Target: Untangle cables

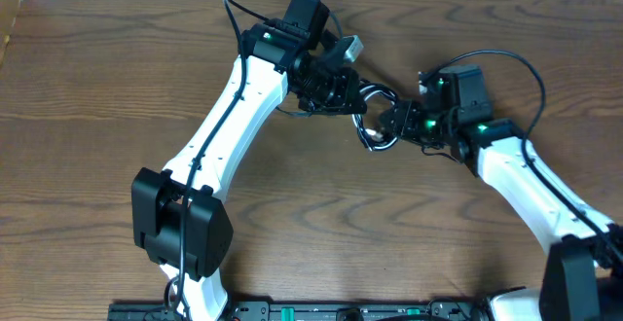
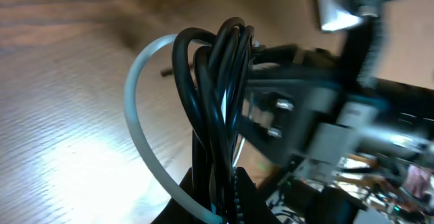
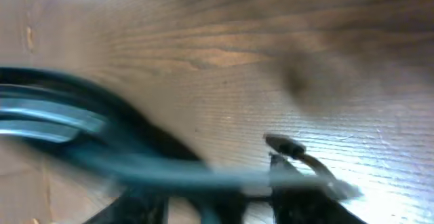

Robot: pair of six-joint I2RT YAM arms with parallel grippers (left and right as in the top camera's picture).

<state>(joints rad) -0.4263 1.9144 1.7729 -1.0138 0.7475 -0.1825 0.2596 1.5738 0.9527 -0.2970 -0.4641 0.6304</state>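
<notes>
- Cables [image 1: 373,129]: a small bundle of thin black cords with one white cord among them, at the upper centre of the overhead frame, in the gap where the two arms meet.
- In the left wrist view the black cords [image 2: 217,95] stand up as a tight narrow loop of several strands pressed side by side. The white cord [image 2: 135,132] bows out in a wider arc to their left. Wood grain shows behind both loops.
- In the right wrist view the bundle is a dark, blurred band sweeping from the left edge to the lower middle. A small dark plug end [image 3: 282,144] sticks out at centre right, above the wood.
- Left claw [image 1: 343,95]: just to the upper left of the bundle in the overhead frame. It is closed on the cables, and in its own camera the strands rise straight out of its dark fingers at the bottom edge.
- Right claw [image 1: 397,122]: right against the bundle from the right. It is still partly open and closing, not yet gripping the cables.
- Left arm [image 1: 234,107]: white, and reaches up from the lower left.
- Right arm [image 1: 516,170]: also white, and comes in from the lower right corner.
- Table [image 1: 97,117]: brown wood grain on all sides.
</notes>
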